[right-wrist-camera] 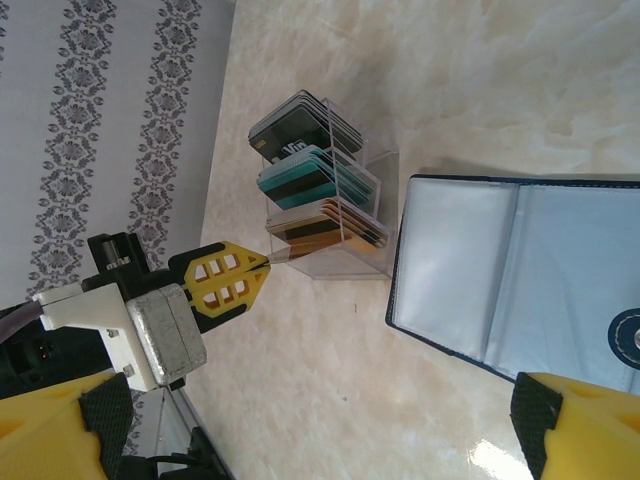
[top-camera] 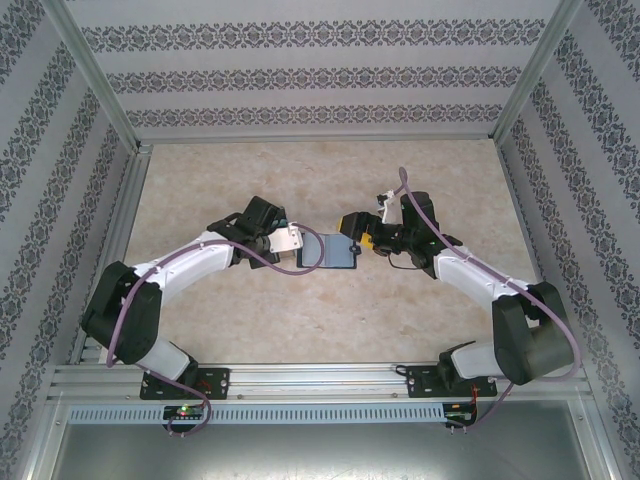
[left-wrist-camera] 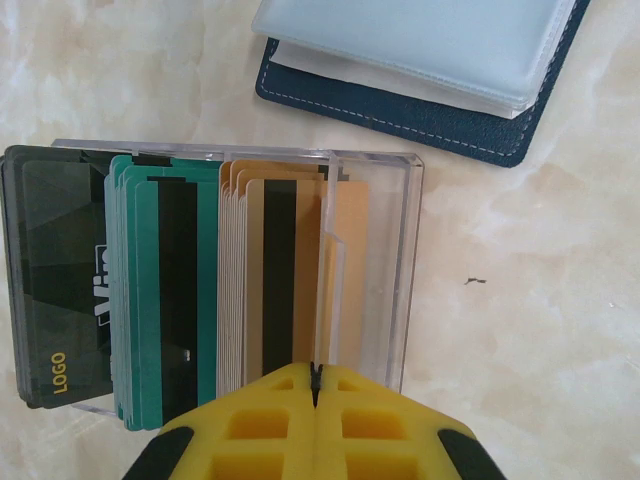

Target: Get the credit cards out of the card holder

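A robotics lab test cell; aluminium frame posts (top-camera: 88, 70) box in the marble-look surface (top-camera: 300, 310) beneath the fingers (left-wrist-camera: 260, 430); patterned wallpaper panels (top-camera: 320, 75) stand beyond and either side of them; a slotted mounting rail (top-camera: 320, 378) carries two robot arms (top-camera: 190, 258).

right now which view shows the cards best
Left wrist view: the cards are close and face-on, three stacks, dark, teal and tan, in a clear box, stripes and print legible. The right wrist view shows them smaller and at an angle beside the open holder. From the top view they are too small to make out.
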{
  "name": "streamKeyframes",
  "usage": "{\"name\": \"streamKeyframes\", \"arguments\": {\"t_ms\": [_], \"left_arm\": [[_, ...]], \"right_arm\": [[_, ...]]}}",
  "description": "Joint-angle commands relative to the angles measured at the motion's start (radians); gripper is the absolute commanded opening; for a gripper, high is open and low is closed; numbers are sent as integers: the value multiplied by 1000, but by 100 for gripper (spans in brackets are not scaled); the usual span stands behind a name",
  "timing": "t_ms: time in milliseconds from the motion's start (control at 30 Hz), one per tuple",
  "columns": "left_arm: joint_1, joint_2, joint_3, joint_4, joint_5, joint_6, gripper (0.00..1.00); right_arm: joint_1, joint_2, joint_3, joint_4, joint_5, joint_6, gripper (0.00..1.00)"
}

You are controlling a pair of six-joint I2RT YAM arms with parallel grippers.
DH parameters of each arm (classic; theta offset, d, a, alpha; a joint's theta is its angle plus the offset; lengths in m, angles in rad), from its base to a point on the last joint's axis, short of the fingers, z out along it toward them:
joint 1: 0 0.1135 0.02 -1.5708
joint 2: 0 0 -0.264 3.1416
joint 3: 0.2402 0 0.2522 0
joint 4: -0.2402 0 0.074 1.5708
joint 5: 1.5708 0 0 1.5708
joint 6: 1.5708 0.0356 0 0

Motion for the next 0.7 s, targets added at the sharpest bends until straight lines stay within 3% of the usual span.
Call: {"name": "streamKeyframes", "arguments": {"t_ms": [0,100,200,533,667], "left_arm": [[-7,8,18,37,-9,7,0],[-8,19,17,53,-21,2,0],[-4,33,30,54,-39,-24,19],[35,64,57,84,-92,-79,25],[51,31,72,84,-65,-151,31]], "right_arm": [[-13,15,24,24,-6,-4,98],[-13,20,24,29,-7,1,98],[-11,27,26,35,-12,5,98],[-9,31,39,30,-17,7,98],[-7,31,38,10,-4,-4,98]]}}
